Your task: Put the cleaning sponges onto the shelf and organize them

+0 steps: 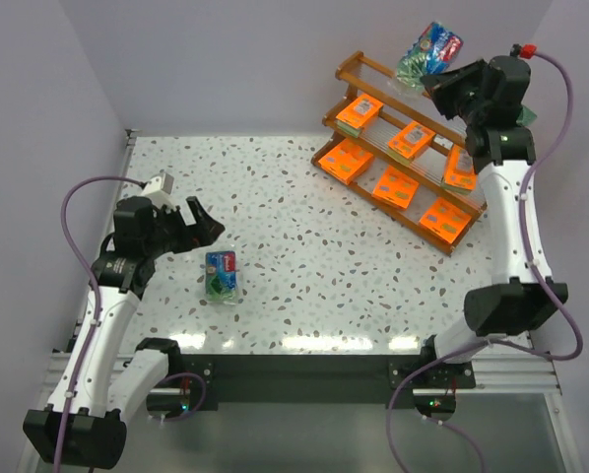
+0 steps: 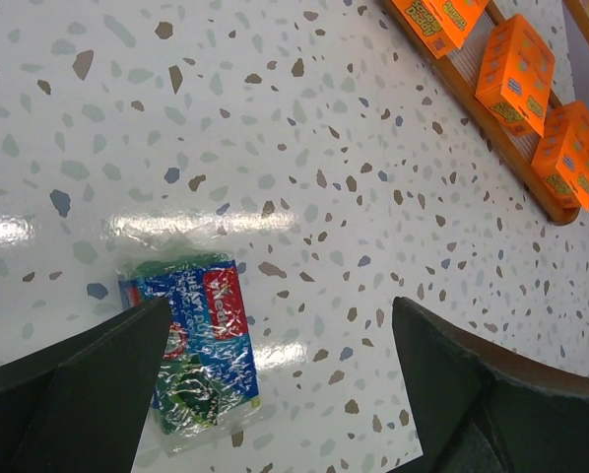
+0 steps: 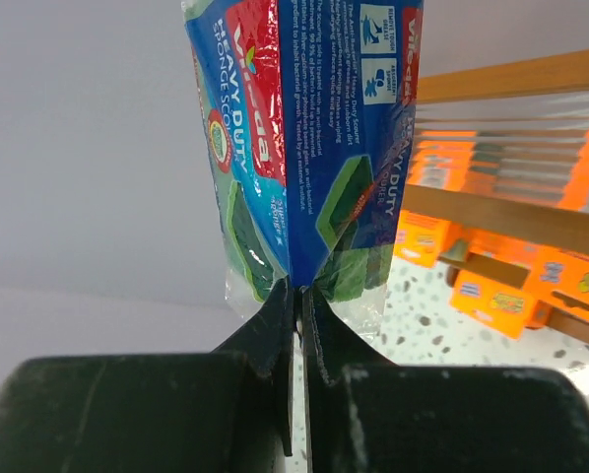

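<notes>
The wooden shelf [image 1: 346, 67] stands at the far right with several orange sponge packs [image 1: 394, 185] on its tiers. My right gripper [image 1: 434, 84] is shut on a green-and-blue sponge pack [image 1: 427, 51], holding it in the air above the shelf's top tier; in the right wrist view the pack [image 3: 309, 138] stands up from the pinched fingers [image 3: 296, 296], with the shelf [image 3: 511, 212] behind. A second green-and-blue pack [image 1: 221, 275] lies on the table near the left. My left gripper [image 1: 208, 227] is open high above and behind it; the pack [image 2: 198, 345] lies by its left finger.
The speckled white table [image 1: 275, 197] runs from the left wall to the shelf. A grey wall stands behind the shelf. A metal rail [image 1: 294, 345] edges the table's near side by the arm bases.
</notes>
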